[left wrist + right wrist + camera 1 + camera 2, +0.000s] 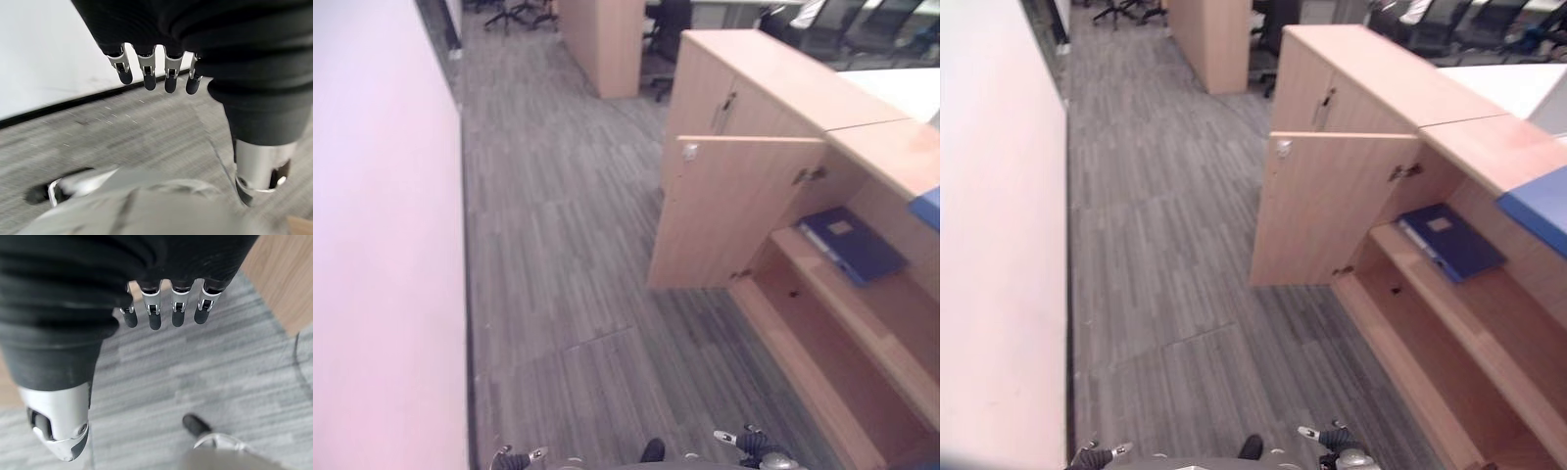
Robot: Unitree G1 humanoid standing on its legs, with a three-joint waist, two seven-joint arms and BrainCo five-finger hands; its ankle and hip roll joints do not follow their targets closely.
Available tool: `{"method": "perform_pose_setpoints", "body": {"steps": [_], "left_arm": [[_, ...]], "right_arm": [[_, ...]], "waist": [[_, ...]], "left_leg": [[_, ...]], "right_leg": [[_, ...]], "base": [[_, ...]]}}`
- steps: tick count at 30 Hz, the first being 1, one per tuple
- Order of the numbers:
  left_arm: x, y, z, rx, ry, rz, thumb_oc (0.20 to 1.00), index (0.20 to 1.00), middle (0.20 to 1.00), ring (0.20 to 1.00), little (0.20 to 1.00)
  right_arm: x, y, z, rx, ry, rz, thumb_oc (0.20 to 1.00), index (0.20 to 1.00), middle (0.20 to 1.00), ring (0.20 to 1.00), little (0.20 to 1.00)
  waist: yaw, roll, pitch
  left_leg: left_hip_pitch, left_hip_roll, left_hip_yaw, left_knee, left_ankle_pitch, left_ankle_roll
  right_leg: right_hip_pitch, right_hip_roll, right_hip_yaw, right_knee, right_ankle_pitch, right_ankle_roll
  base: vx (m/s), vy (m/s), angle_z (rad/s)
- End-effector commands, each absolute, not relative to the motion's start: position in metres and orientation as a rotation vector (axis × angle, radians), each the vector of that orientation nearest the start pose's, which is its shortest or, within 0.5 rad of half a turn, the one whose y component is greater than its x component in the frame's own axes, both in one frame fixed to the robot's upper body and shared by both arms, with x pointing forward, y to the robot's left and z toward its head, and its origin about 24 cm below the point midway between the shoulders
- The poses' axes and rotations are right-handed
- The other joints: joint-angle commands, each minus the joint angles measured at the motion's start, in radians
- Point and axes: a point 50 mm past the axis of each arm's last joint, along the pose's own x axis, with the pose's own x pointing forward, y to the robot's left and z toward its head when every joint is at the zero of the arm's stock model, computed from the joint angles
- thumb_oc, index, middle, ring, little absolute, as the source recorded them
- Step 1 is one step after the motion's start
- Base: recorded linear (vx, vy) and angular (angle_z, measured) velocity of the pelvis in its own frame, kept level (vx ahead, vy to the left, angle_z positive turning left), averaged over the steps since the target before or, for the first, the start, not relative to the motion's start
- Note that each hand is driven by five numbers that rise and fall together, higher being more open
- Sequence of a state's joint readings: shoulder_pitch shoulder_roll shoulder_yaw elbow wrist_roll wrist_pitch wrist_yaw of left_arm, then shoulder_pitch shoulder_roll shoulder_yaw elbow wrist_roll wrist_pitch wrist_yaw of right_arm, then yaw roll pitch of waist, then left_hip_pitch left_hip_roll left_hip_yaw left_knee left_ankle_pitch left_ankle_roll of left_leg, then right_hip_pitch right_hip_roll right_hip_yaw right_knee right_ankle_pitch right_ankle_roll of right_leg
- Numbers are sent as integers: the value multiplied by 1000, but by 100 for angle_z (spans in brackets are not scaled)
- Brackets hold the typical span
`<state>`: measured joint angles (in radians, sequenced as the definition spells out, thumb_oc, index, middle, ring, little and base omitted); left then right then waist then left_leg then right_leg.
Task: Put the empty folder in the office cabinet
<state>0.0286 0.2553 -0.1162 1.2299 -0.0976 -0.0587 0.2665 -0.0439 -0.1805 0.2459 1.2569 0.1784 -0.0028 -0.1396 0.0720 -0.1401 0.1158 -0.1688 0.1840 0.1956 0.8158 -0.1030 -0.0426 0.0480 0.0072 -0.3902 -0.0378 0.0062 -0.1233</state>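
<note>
A flat dark-blue folder with a pale label is seen lying on the upper shelf of the open light-wood office cabinet, its near end close to the shelf's front edge. The cabinet's hinged light-wood door stands swung out over the grey striped carpet floor. The left hand and the right hand are both shown hanging low over the carpet with fingers relaxed and straight, nothing held in either.

The placing step is judged done — what remains is closing up or withdrawing. The main hazard is taken to be the open door: if the robot is turned or stepped forward carelessly, the door could be struck and slammed. If the door is shut, the folder's end could be caught should it overhang the shelf — whether it overhangs cannot be told. A second blue object lies on the cabinet top at the right edge; its nature cannot be made out.
</note>
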Motion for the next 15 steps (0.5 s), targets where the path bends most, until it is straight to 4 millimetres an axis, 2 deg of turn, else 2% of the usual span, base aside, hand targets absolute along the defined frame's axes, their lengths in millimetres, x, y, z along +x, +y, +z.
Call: {"method": "perform_pose_setpoints", "body": {"steps": [1,2,3,4,5,6,7,8,10,11,12,15], "left_arm": [[96,253,-152,394,1117,334,1000,1000,1000,1000,1000],[93,253,-153,386,1123,335,1000,1000,1000,1000,1000],[91,253,-154,384,1130,339,1000,1000,1000,1000,1000],[91,253,-154,383,1131,339,1000,1000,1000,1000,1000],[89,253,-154,385,1139,341,1000,1000,1000,1000,1000],[87,253,-155,386,1149,340,1000,1000,1000,1000,1000],[86,253,-155,384,1153,338,1000,1000,1000,1000,1000],[86,253,-155,384,1153,338,1000,1000,1000,1000,1000],[82,251,-157,376,1171,333,1000,1000,1000,1000,1000],[78,249,-159,370,1185,330,1000,1000,1000,1000,1000],[75,247,-160,375,1203,317,1000,1000,1000,1000,1000],[73,248,-160,384,1211,312,1000,1000,1000,1000,1000]], "right_arm": [[103,-226,-161,-265,1206,-191,1000,1000,1000,1000,1000],[99,-230,-161,-280,1217,-195,1000,1000,1000,1000,1000],[97,-232,-161,-294,1225,-192,1000,1000,1000,1000,1000],[96,-233,-161,-294,1225,-192,1000,1000,1000,1000,1000],[94,-235,-161,-301,1233,-194,1000,1000,1000,1000,1000],[91,-239,-161,-310,1242,-205,1000,1000,1000,1000,1000],[90,-241,-161,-315,1244,-208,1000,1000,1000,1000,1000],[90,-241,-161,-315,1244,-208,1000,1000,1000,1000,1000],[86,-243,-161,-314,1254,-210,1000,1000,1000,1000,1000],[84,-244,-161,-313,1261,-216,1000,1000,1000,1000,1000],[81,-245,-162,-301,1272,-230,1000,1000,1000,1000,1000],[79,-244,-163,-280,1281,-239,1000,1000,1000,1000,1000]], "waist": [[3,-6,84],[17,-7,83],[25,4,79],[25,2,80],[33,12,79],[40,30,80],[42,40,77],[39,41,75],[39,63,65],[33,76,55],[20,78,36],[12,75,25]], "left_leg": [[38,-8,4,-332,30,25],[18,-38,-45,-455,38,22],[9,-50,-96,-560,88,-1],[16,-53,-95,-572,94,-1],[4,-62,-147,-649,144,-17],[-20,-84,-251,-777,231,-29],[-22,-92,-298,-813,243,-38],[-25,-93,-301,-814,245,-38],[5,-102,-362,-863,243,-48],[27,-100,-372,-873,248,-52],[55,-110,-360,-875,237,-50],[82,-119,-336,-889,224,-36]], "right_leg": [[32,-49,-10,13,-24,167],[46,-55,21,-1,-26,177],[52,-50,40,-5,-35,180],[53,-51,39,-5,-35,179],[64,-44,55,-7,-42,178],[75,-37,81,1,-52,169],[84,-33,98,3,-64,169],[82,-33,95,3,-63,169],[90,-28,131,13,-75,172],[90,-28,142,17,-81,175],[91,-50,153,7,-75,183],[86,-69,173,2,-68,195]], "base": [[114,100,-79],[127,145,-45],[128,140,-46],[120,109,-38],[151,160,-62],[214,218,-58],[143,168,-49],[120,118,-36],[139,169,-55],[239,333,-100],[247,347,-97],[157,250,-44]]}}
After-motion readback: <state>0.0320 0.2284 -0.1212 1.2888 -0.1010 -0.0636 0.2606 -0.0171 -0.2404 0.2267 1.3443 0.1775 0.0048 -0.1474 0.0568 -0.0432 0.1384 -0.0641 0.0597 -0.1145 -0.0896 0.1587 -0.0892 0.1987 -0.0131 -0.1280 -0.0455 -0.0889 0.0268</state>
